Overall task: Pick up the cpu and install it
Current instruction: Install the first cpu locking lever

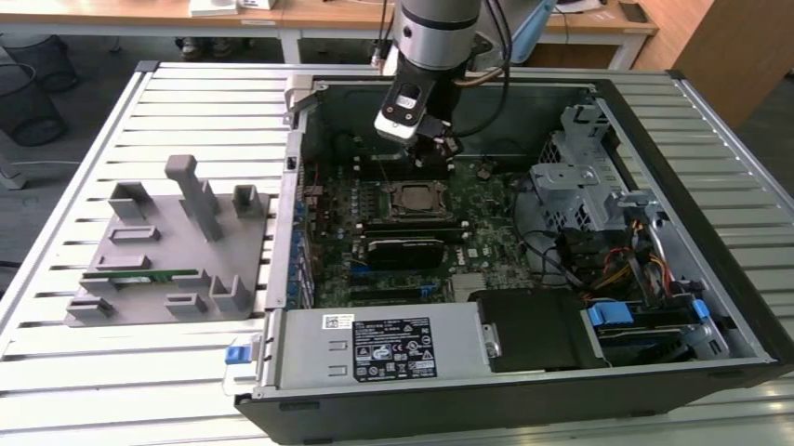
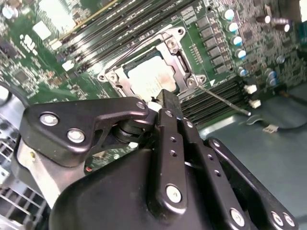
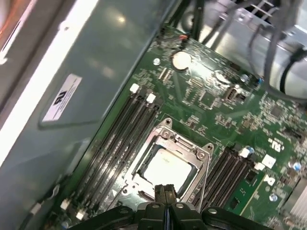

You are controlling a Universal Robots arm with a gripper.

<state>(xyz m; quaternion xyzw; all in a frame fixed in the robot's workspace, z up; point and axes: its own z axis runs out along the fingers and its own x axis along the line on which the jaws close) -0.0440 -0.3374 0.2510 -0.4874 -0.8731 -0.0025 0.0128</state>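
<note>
Silvery metal shines back at me from the cpu (image 3: 165,170), which already sits flat inside the socket frame (image 3: 165,139) on the green motherboard (image 3: 249,124). I see it in both wrist views, with long black memory slots (image 3: 115,139) on each side. My gripper (image 3: 165,196) hangs just above the near edge of the cpu, its two fingers (image 2: 168,108) pressed together with nothing between them. All of this is inside the open computer case (image 1: 732,307) on the slatted table (image 1: 186,102)

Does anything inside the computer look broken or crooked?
Nothing stands out. The cpu lies flat and square in the socket frame on the motherboard, and the gripper hangs just above it, fingers together, holding nothing.
</note>
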